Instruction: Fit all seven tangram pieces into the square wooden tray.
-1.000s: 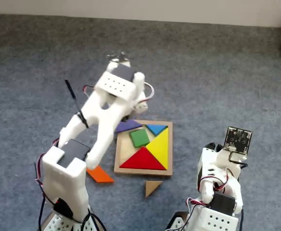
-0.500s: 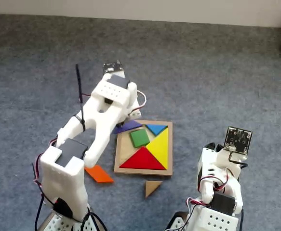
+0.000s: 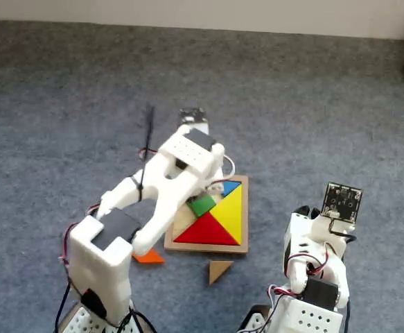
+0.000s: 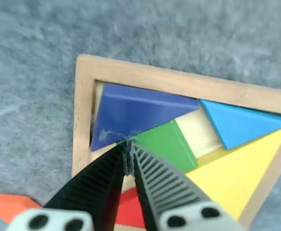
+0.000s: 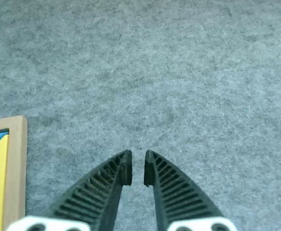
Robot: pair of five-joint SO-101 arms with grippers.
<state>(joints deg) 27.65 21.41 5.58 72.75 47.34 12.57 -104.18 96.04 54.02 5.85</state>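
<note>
From above, an orange piece (image 3: 148, 257) lies on the carpet at the wooden tray's (image 3: 245, 215) eight o'clock, and a tan triangle (image 3: 219, 270) lies at its six. The left gripper (image 4: 128, 151), jaws pressed together and empty, has its tips at the seam between the purple piece (image 4: 135, 113) and the green square (image 4: 167, 144) inside the tray. Overhead, the arm covers that purple piece. At four o'clock the right gripper (image 5: 137, 171) hangs over carpet, jaws all but closed on nothing.

No readable text, labels or numbers
</note>
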